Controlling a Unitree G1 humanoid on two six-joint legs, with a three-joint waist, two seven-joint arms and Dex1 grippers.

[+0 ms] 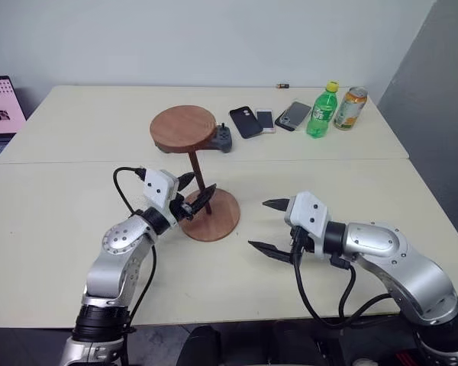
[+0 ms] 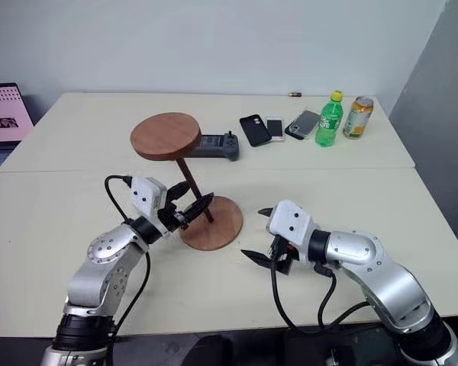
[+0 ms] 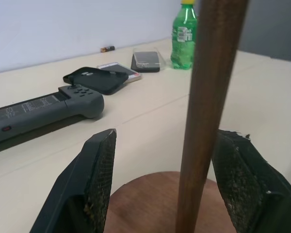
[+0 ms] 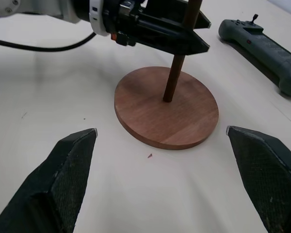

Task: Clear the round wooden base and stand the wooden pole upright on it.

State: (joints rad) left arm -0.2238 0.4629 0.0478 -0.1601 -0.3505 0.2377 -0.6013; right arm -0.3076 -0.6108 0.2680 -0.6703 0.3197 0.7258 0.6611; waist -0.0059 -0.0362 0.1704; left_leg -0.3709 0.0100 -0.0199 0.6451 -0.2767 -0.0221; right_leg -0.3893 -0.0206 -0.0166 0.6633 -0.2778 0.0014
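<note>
Laptop screen with a pink picture (image 1: 1, 105) sits at the far left edge, well to the left of the round wooden base (image 1: 227, 219), a flat reddish-brown disc lying on the pale cream table (image 1: 53, 221) near its middle. The left gripper (image 1: 195, 191), black-fingered on a white and silver arm, is just left of the base, reaching in over its rim. Its fingers are released: in the left wrist view a gap shows between each pad and the wooden pole (image 3: 208, 111), so the pole passes between them without being clamped. That pole, a long thin dark reddish-brown rod, stands on the centre of the base, leaning slightly, with its fixed round wooden disc (image 1: 184, 127) at the top. Behind the base, partly hidden by the top disc, lies a grey game controller (image 2: 217, 145). Further right of that, behind and to the right of the base, are a black phone case (image 1: 245, 121), a white phone (image 1: 266, 120) and a dark phone (image 1: 294, 115), then a green plastic bottle with a yellow cap (image 1: 321, 111) and an orange drink can (image 1: 350, 107). The right gripper (image 1: 273, 226) hovers to the right of the base, apart from it, its black fingers spread wide and empty.
</note>
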